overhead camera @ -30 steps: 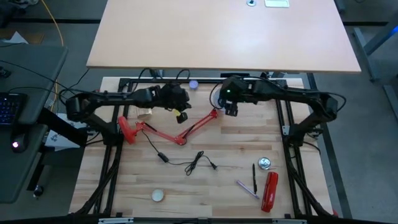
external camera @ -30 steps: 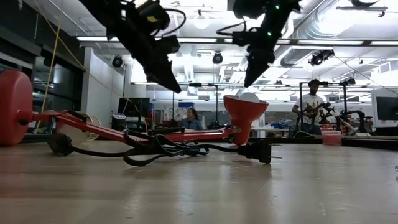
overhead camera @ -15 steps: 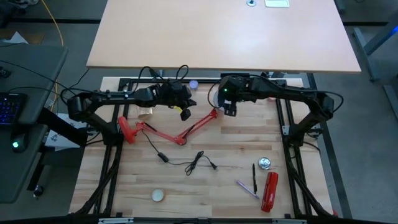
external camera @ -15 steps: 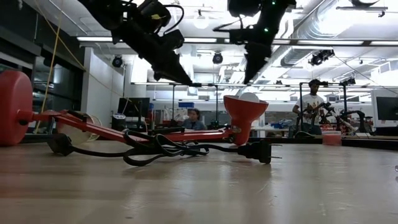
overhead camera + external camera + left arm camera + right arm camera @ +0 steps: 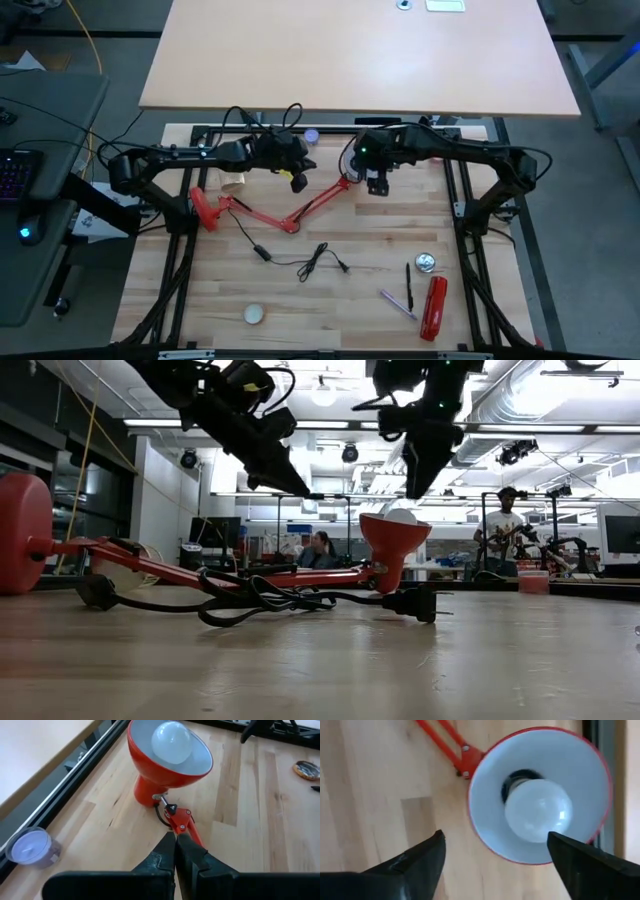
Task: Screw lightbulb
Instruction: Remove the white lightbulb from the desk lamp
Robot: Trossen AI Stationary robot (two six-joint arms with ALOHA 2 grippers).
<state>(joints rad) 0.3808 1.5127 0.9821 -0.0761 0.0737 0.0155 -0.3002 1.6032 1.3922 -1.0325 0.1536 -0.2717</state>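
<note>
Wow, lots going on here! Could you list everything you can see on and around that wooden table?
Lightbulb: one, white, inside the lamp shade.
Lamp: one, red, lying across the table's far half.
Power cord: one, black, mid-table.
Small tub: one, clear, far edge.
Round disc: one, cream, near edge.
Pens: two, right side.
Red tool: one, right side.
People: two, background.
Left gripper: shut, near lamp arm.
Right gripper: open, above the bulb.

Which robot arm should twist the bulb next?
Probably the right. Its gripper hangs open right above the bulb in the lamp's shade. The left gripper is shut, off to the side.
</note>
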